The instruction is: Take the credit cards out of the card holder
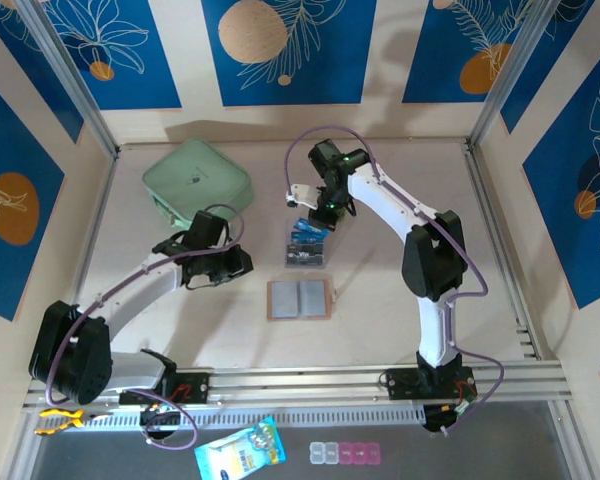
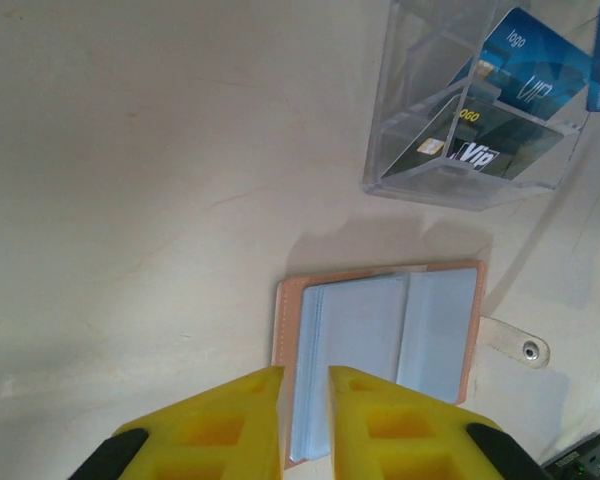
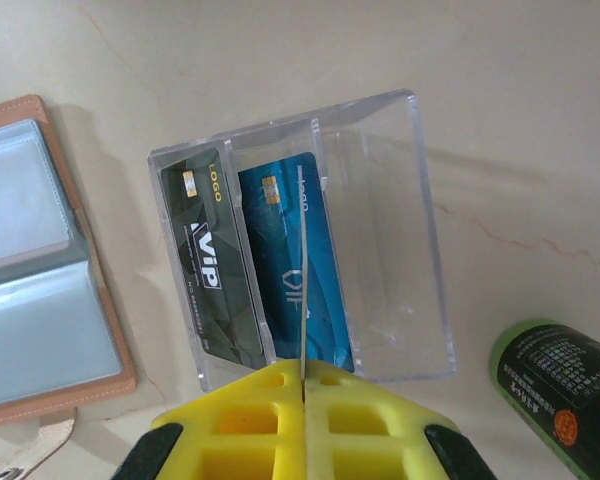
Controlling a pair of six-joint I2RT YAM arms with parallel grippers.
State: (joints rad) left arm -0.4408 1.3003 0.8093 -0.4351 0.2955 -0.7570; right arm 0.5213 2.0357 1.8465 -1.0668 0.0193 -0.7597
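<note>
Right fingers (image 3: 242, 420) clench a thin plastic credit card (image 3: 302, 262) edge-on over the clear plastic box (image 3: 390, 250). The open tan-pink leather card holder (image 1: 300, 299) lies just beside the box, with the left fingers (image 2: 230, 425) narrowly parted and empty above it. If the card is released tilted, it could catch a divider and skid onto the worktop (image 1: 400, 170).

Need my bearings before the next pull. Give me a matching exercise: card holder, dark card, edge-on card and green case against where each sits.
1 card holder
2 dark card
3 edge-on card
4 mint-green case

A end slot of the clear box
B pinched between the right fingers
C far left of the table
D lying open on the table

Pairs: 1-D, 2-A, 3-B, 4-C
</note>
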